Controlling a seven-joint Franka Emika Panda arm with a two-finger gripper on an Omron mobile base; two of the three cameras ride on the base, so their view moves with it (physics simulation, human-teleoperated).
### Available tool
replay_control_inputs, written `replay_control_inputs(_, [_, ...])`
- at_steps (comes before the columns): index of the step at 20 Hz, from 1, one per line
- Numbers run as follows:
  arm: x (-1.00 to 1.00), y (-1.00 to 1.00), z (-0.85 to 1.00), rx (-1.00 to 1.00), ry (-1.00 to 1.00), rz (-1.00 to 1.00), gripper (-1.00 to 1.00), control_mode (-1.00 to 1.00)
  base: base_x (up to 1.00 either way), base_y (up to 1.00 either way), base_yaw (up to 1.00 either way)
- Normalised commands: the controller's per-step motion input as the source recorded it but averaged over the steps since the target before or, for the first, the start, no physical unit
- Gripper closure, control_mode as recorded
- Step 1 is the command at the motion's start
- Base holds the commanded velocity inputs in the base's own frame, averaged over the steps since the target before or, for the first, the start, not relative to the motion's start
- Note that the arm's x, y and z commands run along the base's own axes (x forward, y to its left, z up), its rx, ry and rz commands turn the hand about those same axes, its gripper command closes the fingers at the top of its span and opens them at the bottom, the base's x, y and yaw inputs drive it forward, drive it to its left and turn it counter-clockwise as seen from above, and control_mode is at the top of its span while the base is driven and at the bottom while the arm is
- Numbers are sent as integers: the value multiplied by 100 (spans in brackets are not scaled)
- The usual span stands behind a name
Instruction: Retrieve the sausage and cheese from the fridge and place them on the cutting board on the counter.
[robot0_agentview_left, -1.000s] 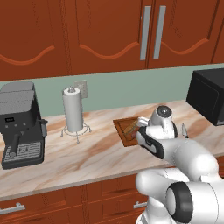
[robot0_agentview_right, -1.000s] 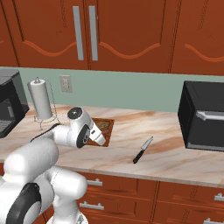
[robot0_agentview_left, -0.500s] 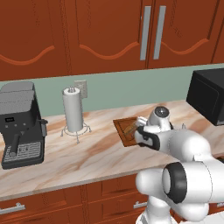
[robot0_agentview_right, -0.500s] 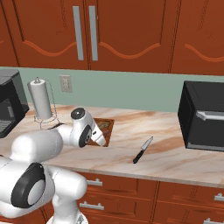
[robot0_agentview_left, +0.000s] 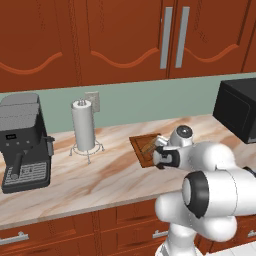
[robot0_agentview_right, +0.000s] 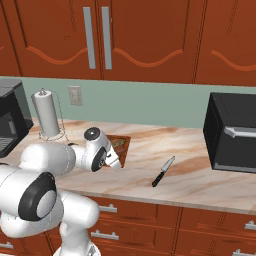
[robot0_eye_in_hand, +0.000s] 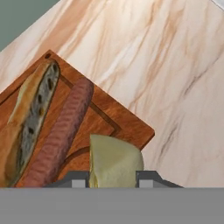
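Observation:
The brown cutting board (robot0_eye_in_hand: 122, 124) lies on the marbled counter (robot0_eye_in_hand: 170, 65). On it rests the reddish-brown sausage (robot0_eye_in_hand: 61, 133), beside a baguette (robot0_eye_in_hand: 30, 113). My gripper (robot0_eye_in_hand: 113, 179) is shut on the pale yellow cheese (robot0_eye_in_hand: 114, 159), a wedge held just above the board's near corner; whether it touches the wood I cannot tell. In the left base view the gripper (robot0_agentview_left: 159, 156) hangs over the board (robot0_agentview_left: 142, 145). From the right base camera the gripper (robot0_agentview_right: 114, 161) is at the near edge of the board (robot0_agentview_right: 120, 142). The fridge is out of view.
A paper-towel stand (robot0_agentview_left: 83, 126) and a grey coffee machine (robot0_agentview_left: 22, 142) stand left of the board. A black microwave (robot0_agentview_right: 232, 132) is at the right. A black-handled knife (robot0_agentview_right: 163, 171) lies on the counter between board and microwave.
The hand has stayed over the board's near edge with the cheese in it. The arm's lower links have swung slightly.

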Motion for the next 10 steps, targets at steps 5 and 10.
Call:
replay_control_inputs(5, [18,-1,-12,5,0,-4,100,-100,0,0,0])
replay_control_inputs(10, [23,0,-12,4,0,-4,100,-100,0,0,0])
